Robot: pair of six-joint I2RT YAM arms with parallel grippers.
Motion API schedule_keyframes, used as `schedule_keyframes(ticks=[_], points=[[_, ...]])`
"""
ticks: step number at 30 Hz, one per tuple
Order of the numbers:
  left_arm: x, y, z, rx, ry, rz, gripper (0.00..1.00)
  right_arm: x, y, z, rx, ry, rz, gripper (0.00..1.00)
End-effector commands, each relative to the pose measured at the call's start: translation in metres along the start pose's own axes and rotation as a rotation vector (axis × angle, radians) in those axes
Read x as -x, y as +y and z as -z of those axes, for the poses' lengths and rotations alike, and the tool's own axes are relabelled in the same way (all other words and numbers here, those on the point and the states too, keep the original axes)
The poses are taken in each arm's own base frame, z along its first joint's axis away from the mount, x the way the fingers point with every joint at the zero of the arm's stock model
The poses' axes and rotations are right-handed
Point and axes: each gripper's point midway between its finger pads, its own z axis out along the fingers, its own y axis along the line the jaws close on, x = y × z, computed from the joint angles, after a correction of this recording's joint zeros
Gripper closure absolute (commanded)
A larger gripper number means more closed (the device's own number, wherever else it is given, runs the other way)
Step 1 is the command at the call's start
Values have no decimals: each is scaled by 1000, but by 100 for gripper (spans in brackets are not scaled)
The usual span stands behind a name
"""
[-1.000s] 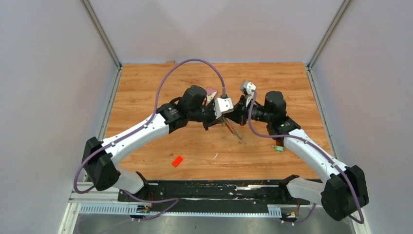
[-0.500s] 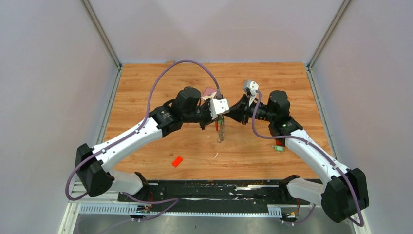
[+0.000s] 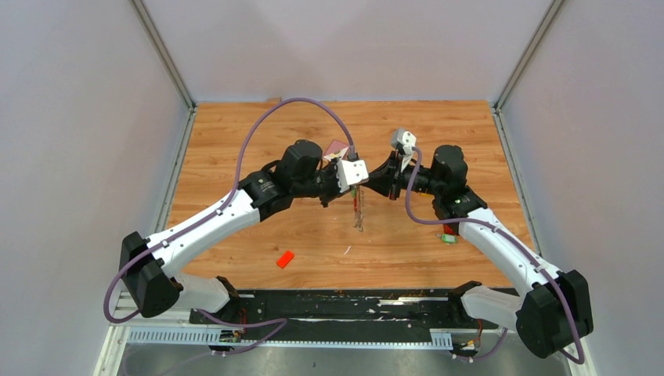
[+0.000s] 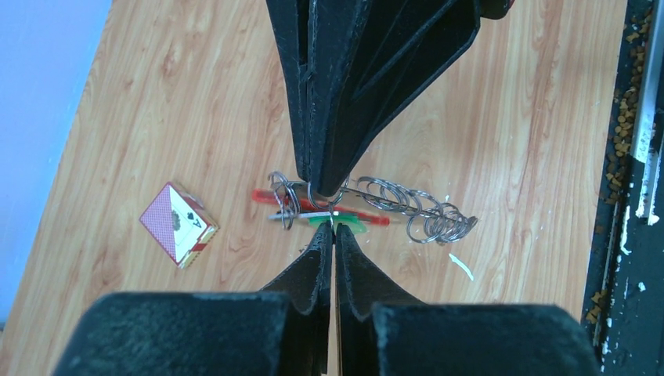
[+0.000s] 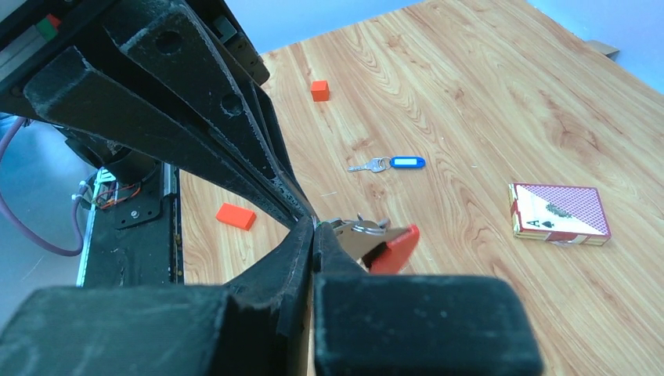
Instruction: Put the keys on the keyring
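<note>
Both arms met tip to tip over the middle of the wooden bench (image 3: 438, 133). The right gripper (image 4: 319, 185) was pressed together on a wire loop of the keyring (image 4: 407, 207), a bunch of metal rings with a red curved strap and a dark jagged strip. The keyring dangled just under the two tips, off the bench. The left gripper (image 4: 333, 233) was together too, nipping what looked like the same wire loop. We saw only a sliver of wire right at its tips, so we called that grip likely, not certain.

We judged the step in hand to be passing the keyring from the right gripper to the left. To do it well, the right gripper should hold the loop steady. The left gripper should have a sure hold of the loop before the right one lets go. No yanking, as both holds were at the very fingertips and could slip.

The green-tagged key showed below the two tips, touching or just beside the held loop. We could not tell if it had caught the ring. A small silver key with a blue tag (image 5: 391, 163) lay on the bench, well apart from both tips.
</note>
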Motion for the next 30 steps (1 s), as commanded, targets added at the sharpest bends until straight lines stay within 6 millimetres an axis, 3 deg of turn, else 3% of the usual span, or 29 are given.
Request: schedule_keyframes(ticks=[1,14,17,23,30], points=[[20,6,10,24,-37,-52,96,20,-2,2,-2,-53,88,100],[20,-9,15,-32,-68,-21,100,11,-10,2,-31,-30,139,99],[18,-11,14,-34,-65,8,100,5,-12,3,-34,-6,144,91],[7,-17,12,-61,-6,62,100,-5,-9,10,-32,46,147,63],[-15,-25,10,-109,136,129,100,-4,-23,36,-119,99,149,56]])
